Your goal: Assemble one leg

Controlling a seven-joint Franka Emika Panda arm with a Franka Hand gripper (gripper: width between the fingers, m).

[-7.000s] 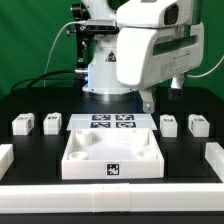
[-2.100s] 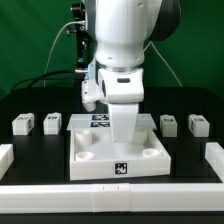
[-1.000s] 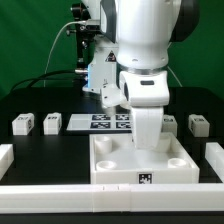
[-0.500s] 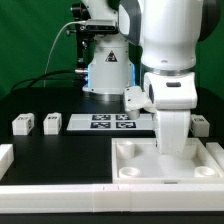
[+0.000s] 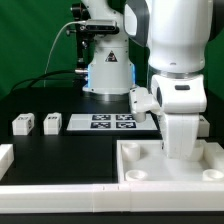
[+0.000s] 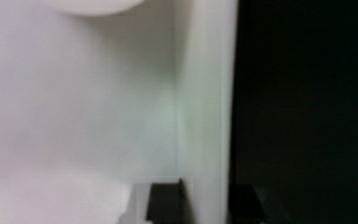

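Exterior view, lower right of the frame: the arm stands over the large white square tray (image 5: pixel 138 168), and the gripper (image 5: pixel 180 158) reaches down at the tray's far wall. Its lower end is visible in front of that wall, inside the tray. The wrist view shows a blurred white surface beside a black band, and at the bottom the two fingertips are clamped on the wall, one on each side.

The leg (image 5: pixel 52 123), a small white block, rests on the black table at the middle left of the frame, with a second leg (image 5: pixel 22 124) just beside it. Both are well apart from the tray, and the marker board (image 5: pixel 112 122) lies between them and the arm. A white front rail (image 5: pixel 60 190) runs along the bottom of the frame.

Judged step: positioning the tray near the front rail before any leg is fetched; no socket holds a leg yet. To do this well, the tray should stay flat on the table and end square to the rail. The fingers should then part fully before the wrist rises, so that the tray is not dragged askew.
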